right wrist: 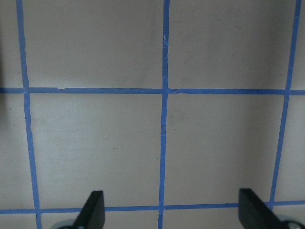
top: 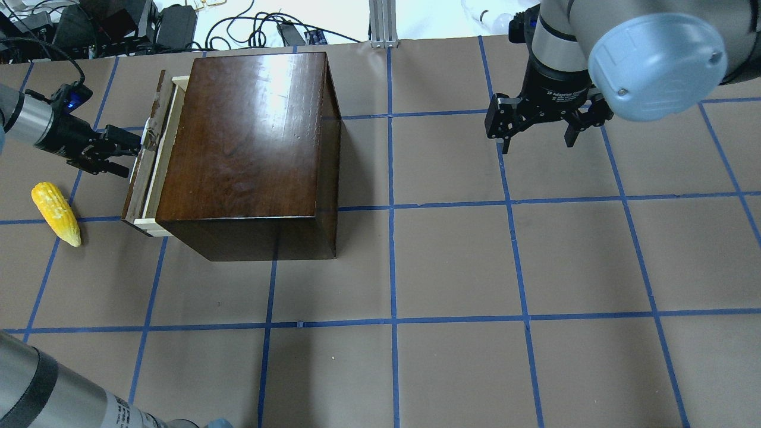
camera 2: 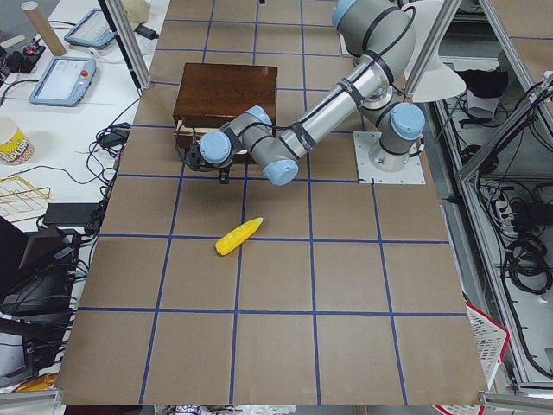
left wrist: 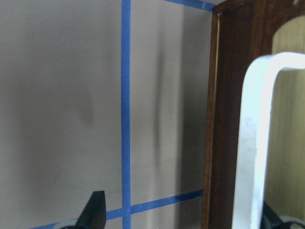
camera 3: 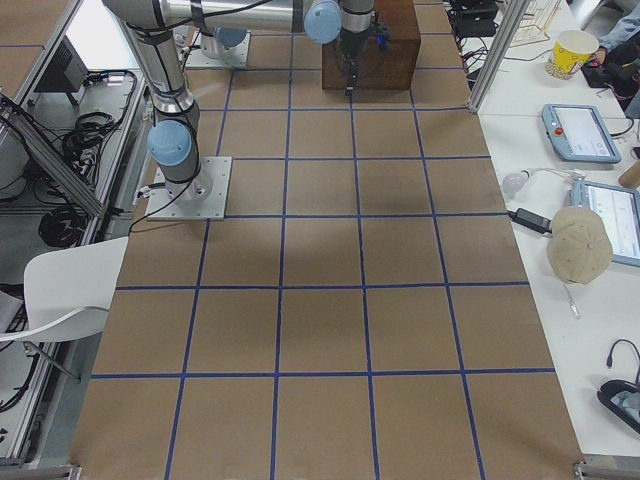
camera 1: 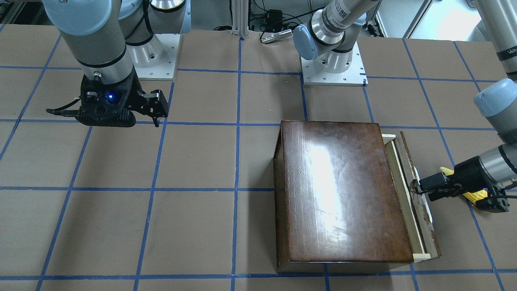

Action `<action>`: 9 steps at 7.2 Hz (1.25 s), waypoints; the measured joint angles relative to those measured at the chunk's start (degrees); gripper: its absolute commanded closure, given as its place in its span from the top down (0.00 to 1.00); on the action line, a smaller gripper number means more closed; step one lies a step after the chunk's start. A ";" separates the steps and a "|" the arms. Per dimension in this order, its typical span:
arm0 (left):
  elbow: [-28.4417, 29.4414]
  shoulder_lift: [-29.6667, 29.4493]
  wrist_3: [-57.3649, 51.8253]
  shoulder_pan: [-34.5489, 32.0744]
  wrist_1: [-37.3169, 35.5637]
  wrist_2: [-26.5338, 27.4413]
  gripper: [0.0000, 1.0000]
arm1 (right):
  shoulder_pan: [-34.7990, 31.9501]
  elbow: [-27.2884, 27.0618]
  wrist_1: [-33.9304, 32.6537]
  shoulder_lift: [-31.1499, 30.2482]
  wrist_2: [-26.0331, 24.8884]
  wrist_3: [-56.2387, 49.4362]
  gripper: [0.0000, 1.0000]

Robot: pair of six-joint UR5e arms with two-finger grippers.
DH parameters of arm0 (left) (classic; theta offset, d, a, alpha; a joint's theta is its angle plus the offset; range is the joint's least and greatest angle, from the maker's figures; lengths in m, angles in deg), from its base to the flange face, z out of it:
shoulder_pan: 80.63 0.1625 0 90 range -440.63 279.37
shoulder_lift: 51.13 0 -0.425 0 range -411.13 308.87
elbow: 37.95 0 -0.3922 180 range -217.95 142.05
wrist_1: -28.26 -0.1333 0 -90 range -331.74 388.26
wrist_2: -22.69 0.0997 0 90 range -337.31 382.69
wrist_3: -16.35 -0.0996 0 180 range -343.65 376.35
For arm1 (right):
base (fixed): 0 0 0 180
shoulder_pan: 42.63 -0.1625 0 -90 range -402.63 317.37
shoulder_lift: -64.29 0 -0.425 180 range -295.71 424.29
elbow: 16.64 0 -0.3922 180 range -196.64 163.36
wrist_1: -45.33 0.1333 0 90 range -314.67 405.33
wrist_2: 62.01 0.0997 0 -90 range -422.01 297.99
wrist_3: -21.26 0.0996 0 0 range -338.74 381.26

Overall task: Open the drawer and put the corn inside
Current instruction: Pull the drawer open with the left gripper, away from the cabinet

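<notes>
Drawer barely cracked, upper left of overhead view. Left gripper spread wide at its handle. Corn on the table just below-left of it, lying roughly along the drawer front. Right gripper wide, well apart at upper right, so left arm is nearer.

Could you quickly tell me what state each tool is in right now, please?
Left tool: open, with the drawer handle between its fingers, not clamped.
Right tool: open, holding nothing.
</notes>
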State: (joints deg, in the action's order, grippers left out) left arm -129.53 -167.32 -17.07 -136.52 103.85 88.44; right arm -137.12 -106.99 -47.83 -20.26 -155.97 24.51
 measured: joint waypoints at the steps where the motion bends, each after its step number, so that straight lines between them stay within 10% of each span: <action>1: 0.00 0.00 0.18 0.26 -0.02 0.46 1.00 | 0.00 0.00 0.00 0.00 0.00 0.00 1.00; 9: 1.73 -0.43 1.11 1.43 0.00 3.30 1.00 | 0.00 0.00 -0.01 0.00 0.00 0.00 1.00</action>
State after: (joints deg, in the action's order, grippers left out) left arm -127.80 -167.75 -15.95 -135.09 103.85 91.74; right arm -137.11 -107.00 -47.84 -20.26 -155.97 24.51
